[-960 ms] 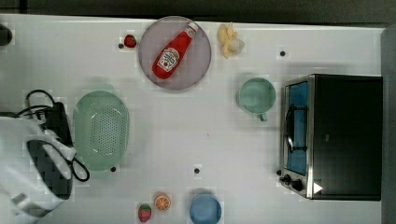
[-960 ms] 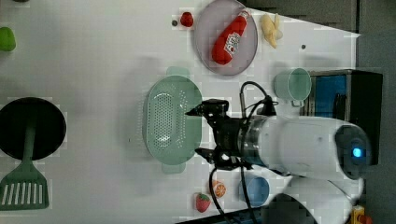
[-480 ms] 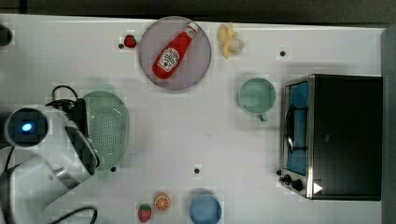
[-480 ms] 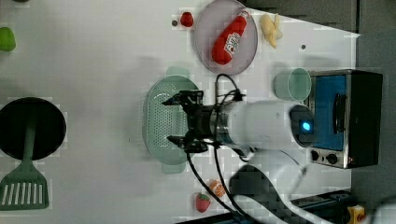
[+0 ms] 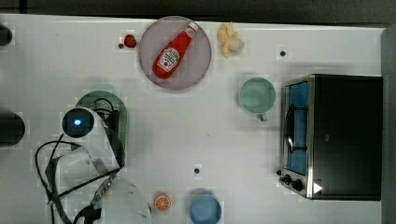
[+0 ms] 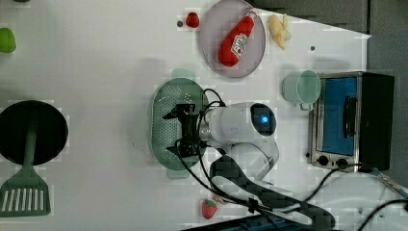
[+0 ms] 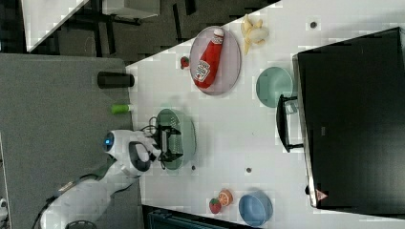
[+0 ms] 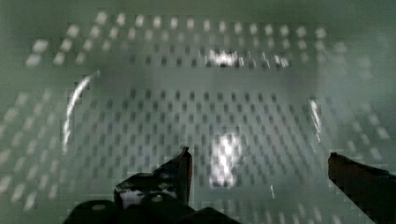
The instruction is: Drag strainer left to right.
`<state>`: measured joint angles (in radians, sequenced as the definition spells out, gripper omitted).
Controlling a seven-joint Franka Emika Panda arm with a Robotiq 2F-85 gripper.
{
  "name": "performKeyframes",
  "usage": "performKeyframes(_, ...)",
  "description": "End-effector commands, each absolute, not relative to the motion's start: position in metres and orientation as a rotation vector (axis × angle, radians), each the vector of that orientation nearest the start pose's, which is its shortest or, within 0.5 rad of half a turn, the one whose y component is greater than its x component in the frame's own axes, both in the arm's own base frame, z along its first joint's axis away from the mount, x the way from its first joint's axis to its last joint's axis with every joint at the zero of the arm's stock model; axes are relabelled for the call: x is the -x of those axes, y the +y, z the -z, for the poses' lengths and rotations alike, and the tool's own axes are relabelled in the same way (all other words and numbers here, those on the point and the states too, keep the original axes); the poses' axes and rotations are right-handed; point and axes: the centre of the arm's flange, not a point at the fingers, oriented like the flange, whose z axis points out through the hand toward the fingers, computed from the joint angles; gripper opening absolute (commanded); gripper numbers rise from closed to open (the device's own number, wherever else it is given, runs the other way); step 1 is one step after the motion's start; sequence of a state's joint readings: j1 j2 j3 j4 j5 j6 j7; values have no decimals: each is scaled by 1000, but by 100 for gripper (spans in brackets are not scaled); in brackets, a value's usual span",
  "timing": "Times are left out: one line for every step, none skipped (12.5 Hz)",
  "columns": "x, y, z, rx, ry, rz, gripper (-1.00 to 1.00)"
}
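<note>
Hovering over the pale mint-green perforated plastic strainer (image 6: 168, 127), my gripper (image 6: 179, 129) has its fingers spread wide with nothing between them; in the wrist view the holed floor of the bowl sits close beneath both dark fingertips (image 8: 184, 163). The strainer lies at the top view's left on the white table (image 5: 196, 135), well apart from the smooth mint-green mug (image 5: 256, 95) and the black toaster oven (image 5: 334, 135) at the top view's right. I judge the step is to settle inside the bowl or pinch its wall, so I would lower gently until one finger bears on the inner wall, then push across low and slowly. The lane toward the top view's right looks open, between the grey plate with the red ketchup bottle (image 5: 173, 51) and the small blue bowl (image 5: 204, 208). Pressing too high could tip the light bowl.
</note>
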<state>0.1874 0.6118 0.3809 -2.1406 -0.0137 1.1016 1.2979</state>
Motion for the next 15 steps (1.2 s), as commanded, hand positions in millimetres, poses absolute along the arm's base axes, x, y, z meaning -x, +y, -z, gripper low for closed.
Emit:
performKeyframes(-474, 329, -151, 2179, 2167, -228, 100)
performKeyframes(-477, 321, -148, 2176, 2185, -210, 100)
performKeyframes(-480, 313, -146, 2171, 2199, -197, 100)
performKeyframes(-484, 307, -145, 2166, 2208, -189, 100)
performKeyframes(-484, 302, -144, 2166, 2220, -184, 100)
performKeyframes(-487, 296, -145, 2161, 2222, -175, 100)
performKeyframes(-487, 289, -144, 2160, 2241, -171, 100)
performKeyframes(-488, 281, -145, 2151, 2255, -165, 100)
performKeyframes(-489, 271, -145, 2142, 2275, -158, 100)
performKeyframes(-489, 261, -145, 2151, 2272, -151, 100)
performKeyframes(-490, 250, -147, 2165, 2258, -143, 100)
performKeyframes(-490, 238, -148, 2183, 2249, -139, 100)
performKeyframes(-491, 225, -148, 2192, 2247, -135, 100)
performKeyframes(-491, 211, -148, 2204, 2244, -132, 100)
performKeyframes(-491, 197, -148, 2209, 2248, -131, 100)
